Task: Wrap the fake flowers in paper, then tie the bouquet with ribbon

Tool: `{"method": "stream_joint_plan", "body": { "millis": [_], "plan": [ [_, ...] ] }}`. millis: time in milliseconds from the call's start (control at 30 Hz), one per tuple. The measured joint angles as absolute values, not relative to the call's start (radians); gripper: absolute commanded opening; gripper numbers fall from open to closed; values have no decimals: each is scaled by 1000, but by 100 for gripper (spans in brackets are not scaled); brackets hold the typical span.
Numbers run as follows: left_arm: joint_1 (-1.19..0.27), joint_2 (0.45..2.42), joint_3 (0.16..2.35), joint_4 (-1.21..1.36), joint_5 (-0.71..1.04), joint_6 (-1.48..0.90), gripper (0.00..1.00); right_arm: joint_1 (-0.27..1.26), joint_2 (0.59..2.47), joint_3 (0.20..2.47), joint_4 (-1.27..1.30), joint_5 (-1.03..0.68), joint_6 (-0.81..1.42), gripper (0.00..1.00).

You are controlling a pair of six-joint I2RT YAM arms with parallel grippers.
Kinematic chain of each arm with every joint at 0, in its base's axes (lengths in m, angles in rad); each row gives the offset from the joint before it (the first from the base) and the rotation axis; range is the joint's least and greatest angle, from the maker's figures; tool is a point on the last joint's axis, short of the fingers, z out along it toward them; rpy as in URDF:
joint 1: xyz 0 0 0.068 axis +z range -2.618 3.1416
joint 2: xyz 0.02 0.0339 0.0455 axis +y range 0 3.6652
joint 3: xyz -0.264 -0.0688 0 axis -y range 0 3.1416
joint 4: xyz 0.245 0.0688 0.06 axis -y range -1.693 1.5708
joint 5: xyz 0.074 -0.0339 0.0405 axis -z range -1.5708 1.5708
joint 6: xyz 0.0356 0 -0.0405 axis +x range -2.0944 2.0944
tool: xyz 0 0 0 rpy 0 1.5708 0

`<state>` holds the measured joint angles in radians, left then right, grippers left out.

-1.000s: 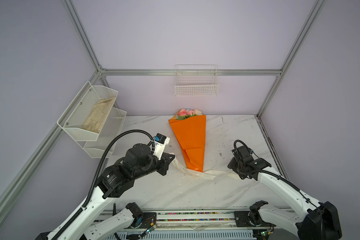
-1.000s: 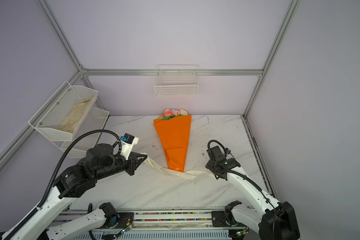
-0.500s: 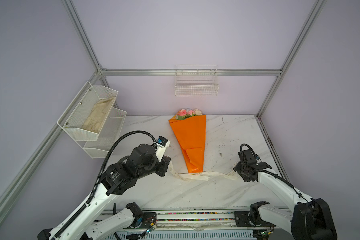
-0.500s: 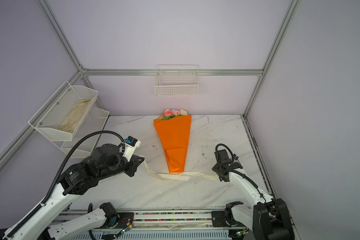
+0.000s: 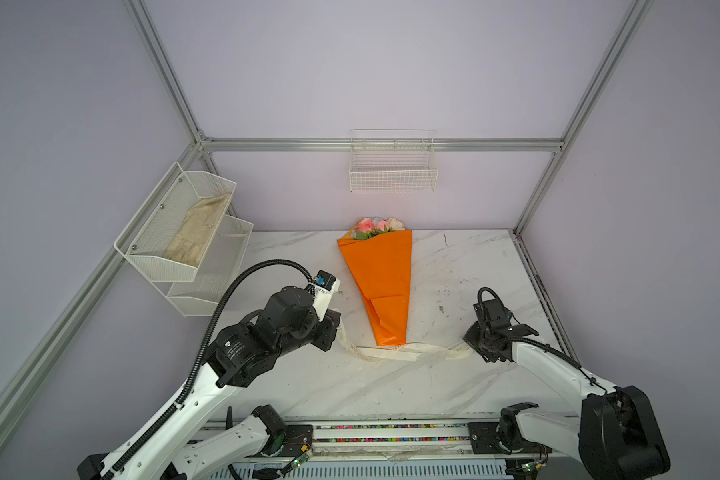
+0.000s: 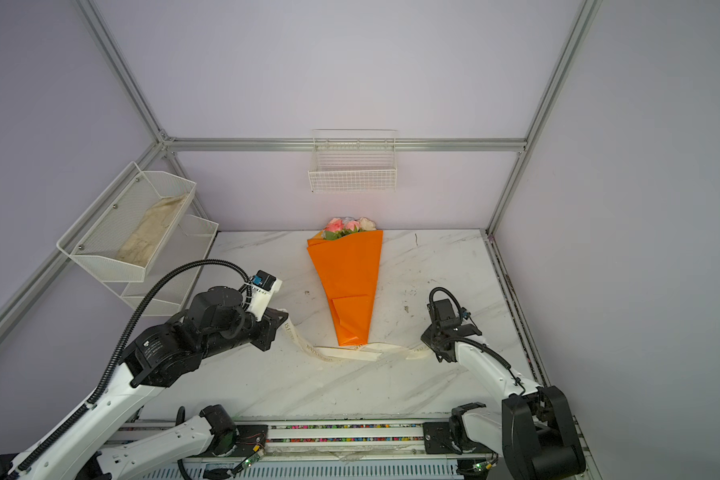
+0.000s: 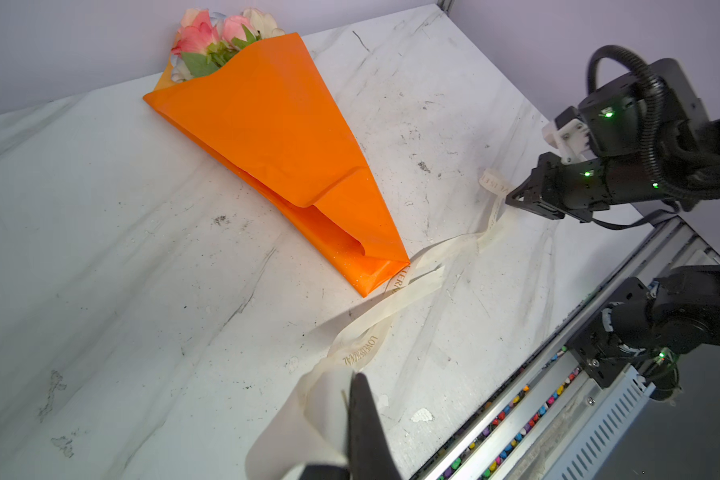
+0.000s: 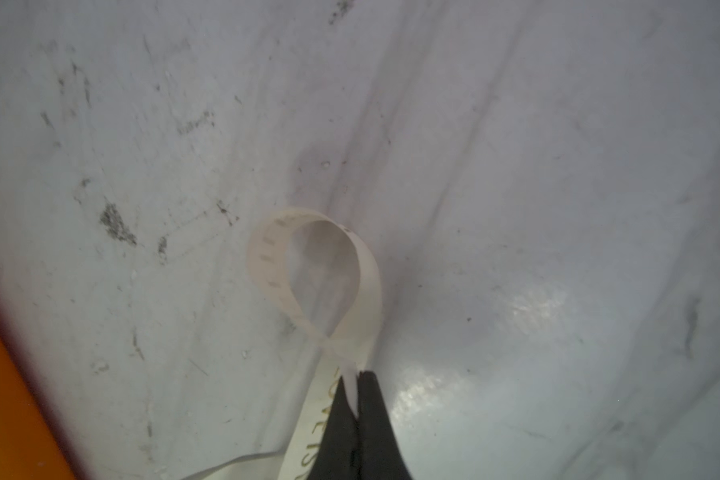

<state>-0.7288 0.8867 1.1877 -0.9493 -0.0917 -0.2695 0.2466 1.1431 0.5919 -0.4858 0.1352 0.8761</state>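
Reaching inward, left gripper and right gripper pinch the ribbon ends

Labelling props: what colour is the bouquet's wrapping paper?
The wrapping paper is plain orange, clearest in the left wrist view.

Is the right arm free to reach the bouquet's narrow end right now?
Probably not yet. Only ribbon lies between them, but the right hand is shut on the ribbon, so reaching the bouquet means letting go or dragging it along.
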Motion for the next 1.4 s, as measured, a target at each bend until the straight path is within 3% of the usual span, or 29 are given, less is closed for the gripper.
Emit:
{"method": "stream_joint_plan", "body": {
  "millis": [133,367,567,767,933,1100,1233,1400],
  "plan": [
    [-729,853,1188,-991,-246,-279,0,203,1057,708,-548,251,859,0],
    [-729,783,1247,-1171,-589,-305,0,-72,989,1032,-592,477,709,0],
    [-728,771,1300,-1238,-695,-267,0,-126,999,1264,-586,625,592,0],
    [-728,846,1246,-1160,-493,-189,0,-128,1037,1167,-556,510,552,0],
    [-728,1071,1219,-1199,-485,-228,0,-128,1047,1032,-589,447,543,0],
    [-728,1200,1228,-1272,-603,-243,0,-128,1010,1039,-599,460,530,0],
    [-728,1207,1316,-1396,-822,-245,0,-128,981,1071,-588,428,518,0],
    [-719,1199,1555,-1543,-1069,-288,0,-129,928,1068,-504,160,497,0]
  ]
}}
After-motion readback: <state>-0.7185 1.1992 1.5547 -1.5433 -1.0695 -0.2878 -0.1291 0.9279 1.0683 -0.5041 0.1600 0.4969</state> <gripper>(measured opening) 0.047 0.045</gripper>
